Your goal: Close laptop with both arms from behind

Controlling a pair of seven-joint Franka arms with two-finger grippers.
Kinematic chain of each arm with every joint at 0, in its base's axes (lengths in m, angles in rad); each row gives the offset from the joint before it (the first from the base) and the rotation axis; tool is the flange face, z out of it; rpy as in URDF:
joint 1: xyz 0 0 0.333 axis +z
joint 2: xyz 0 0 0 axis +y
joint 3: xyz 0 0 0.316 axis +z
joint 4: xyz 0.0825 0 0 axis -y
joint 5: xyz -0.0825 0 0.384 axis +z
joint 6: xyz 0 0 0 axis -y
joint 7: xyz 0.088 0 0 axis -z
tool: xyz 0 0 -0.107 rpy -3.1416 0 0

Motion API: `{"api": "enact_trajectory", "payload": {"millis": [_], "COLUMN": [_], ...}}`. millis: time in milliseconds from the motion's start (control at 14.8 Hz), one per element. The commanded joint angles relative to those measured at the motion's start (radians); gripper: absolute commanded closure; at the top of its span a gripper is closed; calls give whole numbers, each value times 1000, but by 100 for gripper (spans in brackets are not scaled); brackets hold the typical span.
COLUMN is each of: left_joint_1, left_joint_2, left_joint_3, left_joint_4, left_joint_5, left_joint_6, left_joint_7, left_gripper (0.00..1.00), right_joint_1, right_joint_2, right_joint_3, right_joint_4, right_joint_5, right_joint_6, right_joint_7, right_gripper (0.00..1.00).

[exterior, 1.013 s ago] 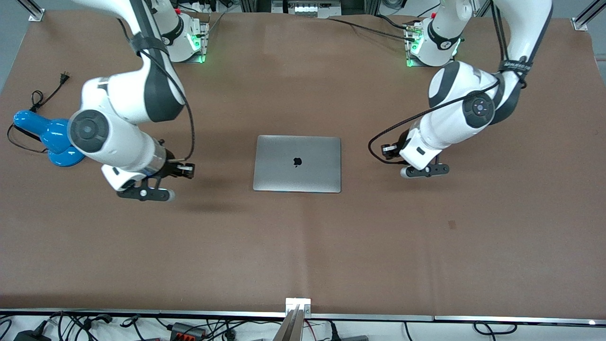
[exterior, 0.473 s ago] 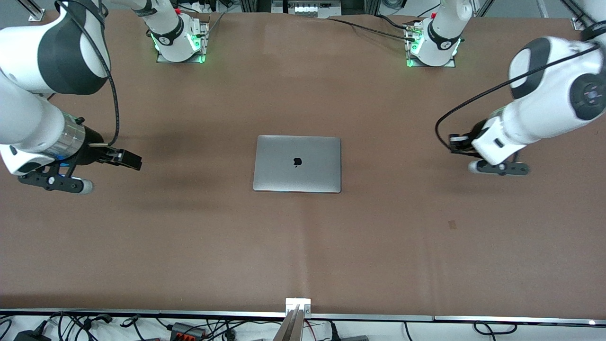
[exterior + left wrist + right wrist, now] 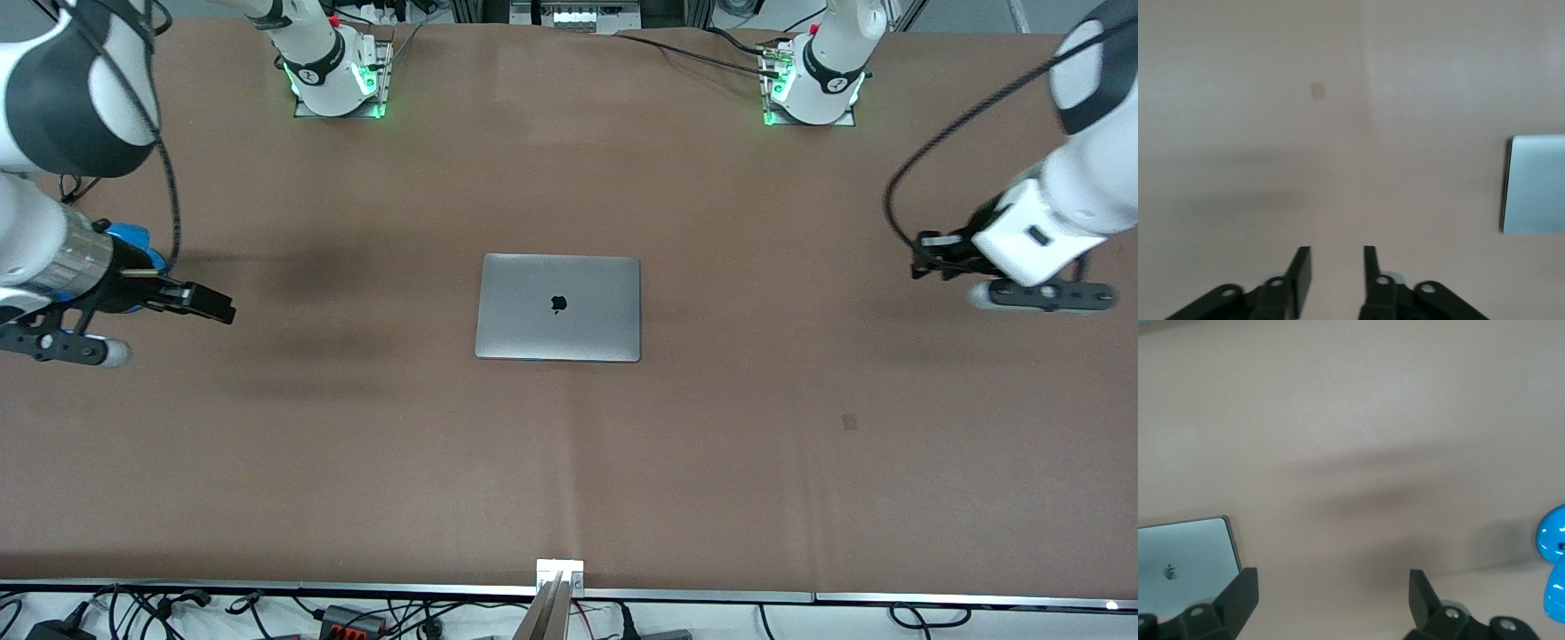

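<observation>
Laptop (image 3: 558, 307) closed (logo in right wrist view (image 3: 1169, 572)), grippers apart

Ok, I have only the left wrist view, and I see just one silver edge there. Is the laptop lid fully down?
Observer: Yes. The front view shows the laptop lying flat, lid down, logo up, no screen or keys showing.
Operator: Where is the right gripper?
Observer: The right gripper is over the table toward the right arm's end, apart from the laptop, fingers open wide.
Operator: Is anything else near it?
Observer: A blue object lies there, partly hidden under that arm.
</observation>
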Motion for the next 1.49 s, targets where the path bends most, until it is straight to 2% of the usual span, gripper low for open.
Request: {"api": "enact_trajectory", "payload": {"millis": [0, 135, 203, 405, 675, 878, 1418], "left_joint_1": [-3, -3, -3, -9, -14, -29, -37], "left_joint_2": [-50, -63, -63, -55, -56, -85, -89], "left_joint_3": [35, 35, 35, 38, 40, 25, 35], "left_joint_4": [41, 40, 38, 40, 40, 41, 38], "left_joint_5": [-25, -26, -26, -26, -25, -26, -36], "left_joint_6": [-116, -159, -162, -161, -135, -170, -178], "left_joint_7": [20, 23, 24, 24, -3, -2, -12], "left_gripper": [0, 0, 0, 0, 0, 0, 0], "right_joint_1": [-245, -341, -373, -419, -422, -419, -421], "right_joint_2": [-56, -81, -89, -92, -107, -124, -360], "right_joint_3": [257, 333, 348, 349, 353, 356, 355], "right_joint_4": [13, 6, 3, -3, -19, -25, -364], "right_joint_5": [-96, -127, -129, -132, -153, -162, -204], "right_joint_6": [-2, 0, -5, 7, 8, -5, 72], "right_joint_7": [-17, -23, -52, -167, -166, -156, -210], "right_gripper": [0, 0, 0, 0, 0, 0, 0]}}
